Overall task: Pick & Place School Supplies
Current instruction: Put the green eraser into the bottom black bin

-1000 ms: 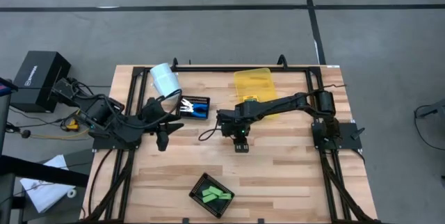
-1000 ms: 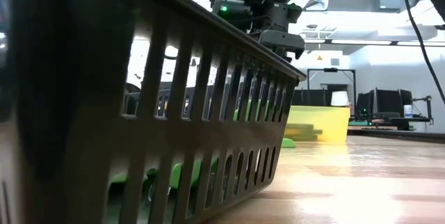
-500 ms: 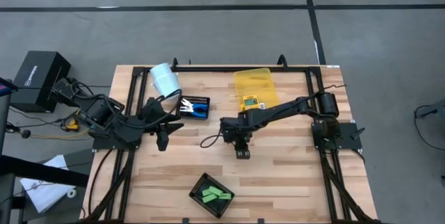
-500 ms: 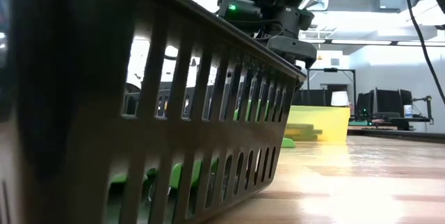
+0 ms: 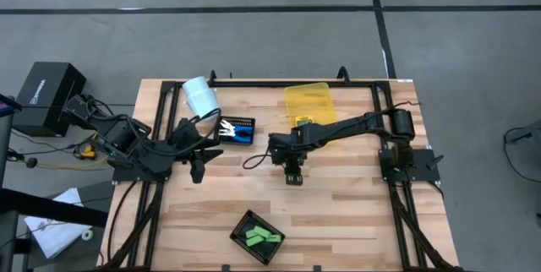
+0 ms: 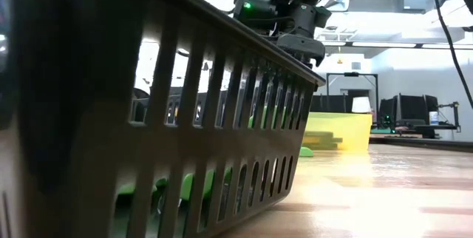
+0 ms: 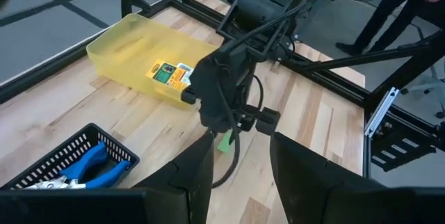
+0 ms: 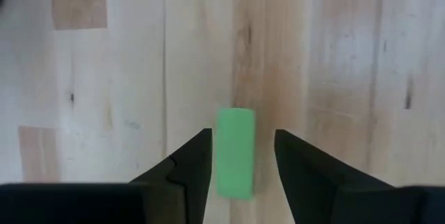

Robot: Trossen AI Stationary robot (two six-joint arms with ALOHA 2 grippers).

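Eraser [image 8: 235, 152], green and oblong, is lying flat on the bare desk [image 8: 348, 57], long axis running along the right claw's [image 8: 240, 158] reach, between its parted fingers, untouched. Nothing is blocking it. Right claw has been shifting slightly back toward the yellow bin [image 5: 308, 103]. Left claw [image 5: 197, 171] is waiting, partly open, beside the pliers tray [image 5: 236, 130].

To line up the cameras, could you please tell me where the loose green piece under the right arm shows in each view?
High view: hidden under the right tool.
Low view: a small green patch on the table, by the yellow bin's lower left.
Left wrist view: the green piece shows below the right arm's wrist.
Right wrist view: it lies on the wood between the fingers.
Shared landmark: the yellow bin.
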